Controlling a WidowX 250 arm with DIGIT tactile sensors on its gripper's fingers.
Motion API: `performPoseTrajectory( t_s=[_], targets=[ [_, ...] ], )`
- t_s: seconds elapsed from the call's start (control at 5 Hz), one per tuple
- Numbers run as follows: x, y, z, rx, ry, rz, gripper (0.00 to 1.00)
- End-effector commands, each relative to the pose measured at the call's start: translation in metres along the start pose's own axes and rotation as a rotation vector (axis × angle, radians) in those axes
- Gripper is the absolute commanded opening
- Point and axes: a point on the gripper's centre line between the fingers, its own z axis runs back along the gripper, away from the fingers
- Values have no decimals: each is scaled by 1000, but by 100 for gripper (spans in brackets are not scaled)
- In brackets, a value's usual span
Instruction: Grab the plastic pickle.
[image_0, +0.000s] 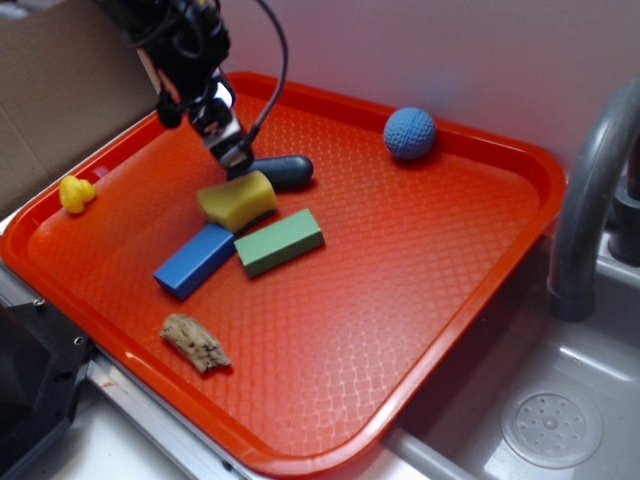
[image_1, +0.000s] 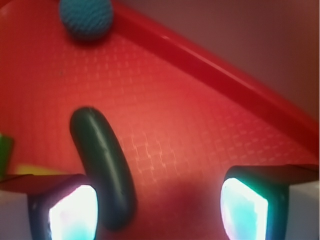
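Released and spread wide, the gripper (image_1: 160, 205) hangs low over the red tray (image_0: 440, 300), its two pads glowing at the bottom of the wrist view with nothing clamped between them. In that view the plastic pickle (image_1: 102, 167) lies just inside the left fingertip (image_1: 70, 210), running from about 11 o'clock down to 5 o'clock, while the right fingertip (image_1: 247, 207) stands well apart from it over bare tray.

From the exterior view, the pickle (image_0: 283, 171) sits at roughly 11 o'clock of the tray's centre, touching or just beside the yellow sponge (image_0: 237, 199) at its 7 o'clock. A green block (image_0: 279, 241) and blue block (image_0: 195, 260) lie in front of the sponge. A blue ball (image_0: 410, 133) rests near the far rim at 1 o'clock. Open tray spreads toward 3 and 5 o'clock. A brown chunk (image_0: 195, 343) sits near the front rim, and a small yellow duck (image_0: 75, 193) at the left edge.
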Motion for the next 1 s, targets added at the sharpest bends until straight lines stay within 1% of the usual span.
performPoseTrajectory(
  t_s=[0.0, 0.2, 0.6, 0.8],
  targets=[
    [-6, 12, -6, -10, 70, 40, 100],
    [-4, 8, -11, -6, 90, 22, 100],
    [-3, -2, -24, -30, 154, 21, 100],
    [2, -18, -23, -46, 151, -22, 100]
  ],
)
